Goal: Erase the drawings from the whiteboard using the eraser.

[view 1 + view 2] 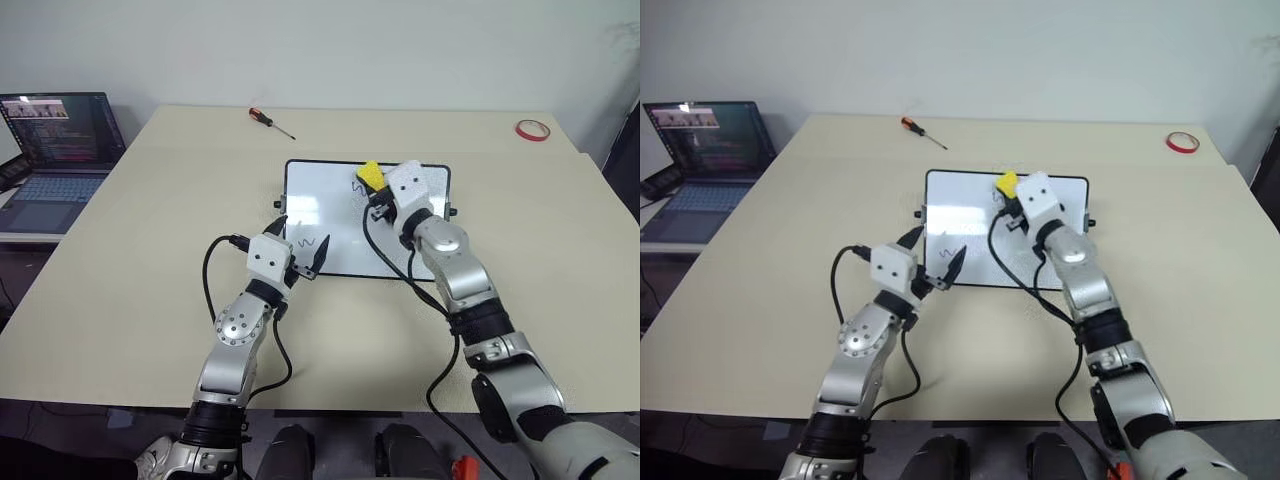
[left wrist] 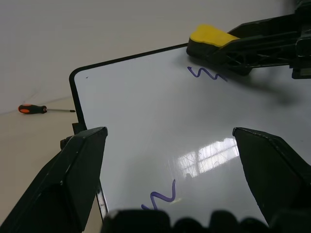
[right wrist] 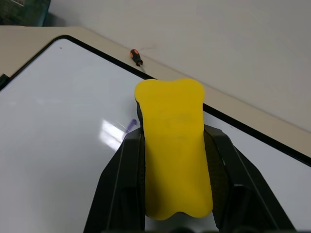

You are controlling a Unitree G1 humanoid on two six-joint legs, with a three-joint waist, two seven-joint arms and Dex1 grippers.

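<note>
Two blue drawings can be made out on the whiteboard (image 1: 340, 200), which lies flat at centre frame of the left eye view: one squiggle (image 2: 206, 74) near the board's upper edge, another (image 2: 160, 198) near its lower left corner.

Right gripper (image 3: 176, 160) is clamped on the eraser (image 3: 174, 145), yellow top up, fingers pinching its dark sides. In the left wrist view the eraser sits just beside the upper squiggle; contact with the board cannot be confirmed.

Left gripper (image 1: 298, 250) hangs with jaws spread wide over the board's lower left edge, holding nothing.

Risks, as judged:
- Board appears unrestrained. A wiping stroke could drag it across the table (image 1: 130, 270), leaving the mark smeared.
- Pinch is narrow on the eraser's flanks; heavy downward pressure could twist it out of the fingers.
- Tilted eraser would meet the board on one edge, leaving a streak.
- Left gripper is near the lower squiggle and may obstruct a later pass there.
</note>
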